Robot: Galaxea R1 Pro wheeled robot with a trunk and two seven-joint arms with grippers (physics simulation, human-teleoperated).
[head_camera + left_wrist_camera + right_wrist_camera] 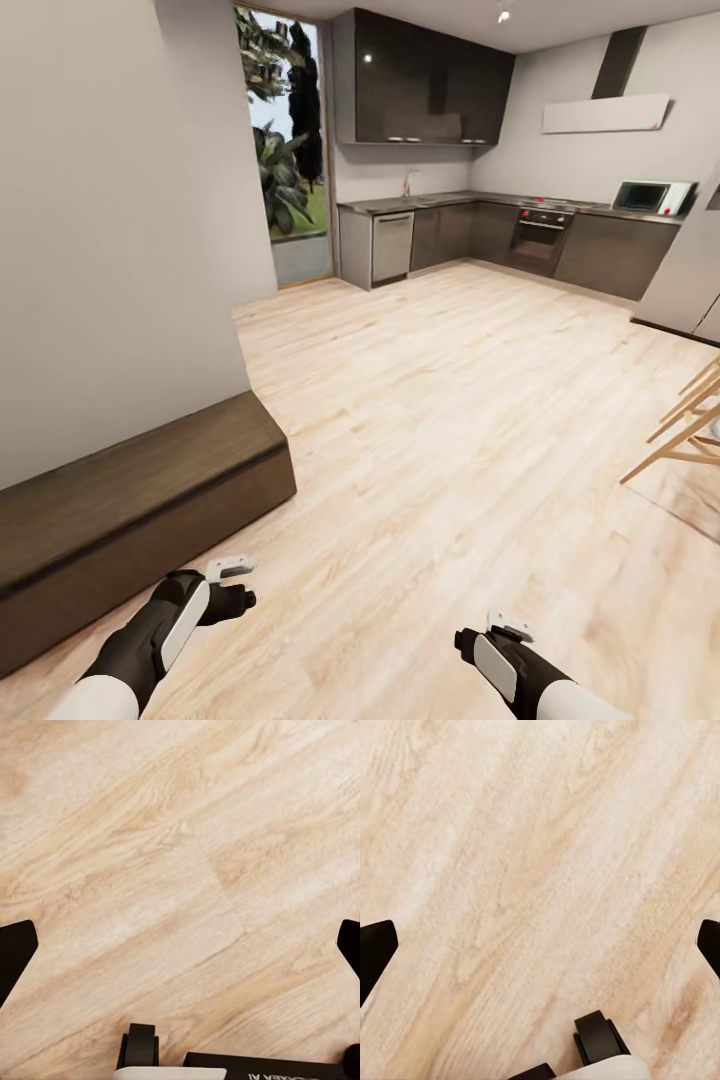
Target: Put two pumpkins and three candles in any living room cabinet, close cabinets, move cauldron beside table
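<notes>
Left gripper (236,588): held low over the wood floor (450,400), fingers spread wide, nothing between them; the left wrist view has its dark fingertips (16,949) at opposite edges over bare planks.

Right gripper (478,632): likewise low, spread and empty; its fingertips (375,946) stand far apart above the planks (540,885).

Cabinet (130,510): long, low, dark-brown, against the grey wall (110,230) just beside the left arm, front flush and closed.

Beyond: kitchen counter (470,198), oven (541,238), microwave (648,196), dark wall units (425,85), tall window (288,140). Pale wooden chair legs (685,430) at right.
</notes>
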